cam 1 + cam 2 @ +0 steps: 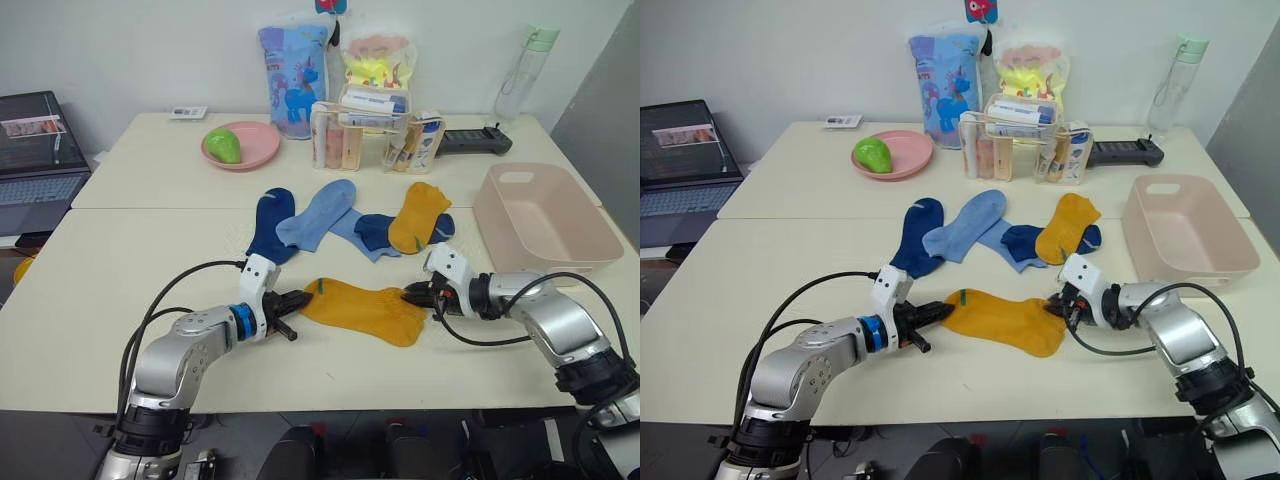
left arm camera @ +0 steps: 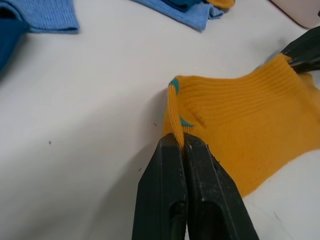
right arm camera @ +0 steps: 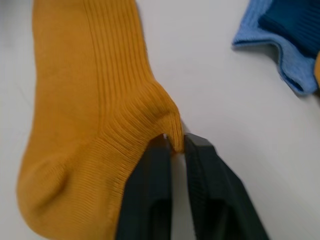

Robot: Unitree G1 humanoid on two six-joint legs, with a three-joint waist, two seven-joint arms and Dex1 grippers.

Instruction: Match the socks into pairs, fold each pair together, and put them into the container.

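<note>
A mustard yellow sock (image 1: 365,308) lies flat on the near table between my two grippers. My left gripper (image 1: 298,301) is shut on its left end, by the small green marks (image 2: 174,84). At the sock's right end, my right gripper (image 1: 414,294) is shut on the ribbed edge (image 3: 172,131). Behind it lie a dark navy sock (image 1: 271,224), a light blue sock (image 1: 320,213), another light blue sock (image 1: 352,232), a second navy sock (image 1: 377,230) and a second mustard sock (image 1: 418,216), partly overlapping. The container (image 1: 545,216), a pale pink basin, stands at the right with nothing in it.
A round pink plate (image 1: 252,146) with a green fruit sits at the back left. A clear organiser with tubes (image 1: 375,136), printed bags (image 1: 295,66), a bottle (image 1: 523,70) and a black device (image 1: 473,139) line the back. A laptop (image 1: 38,150) stands far left.
</note>
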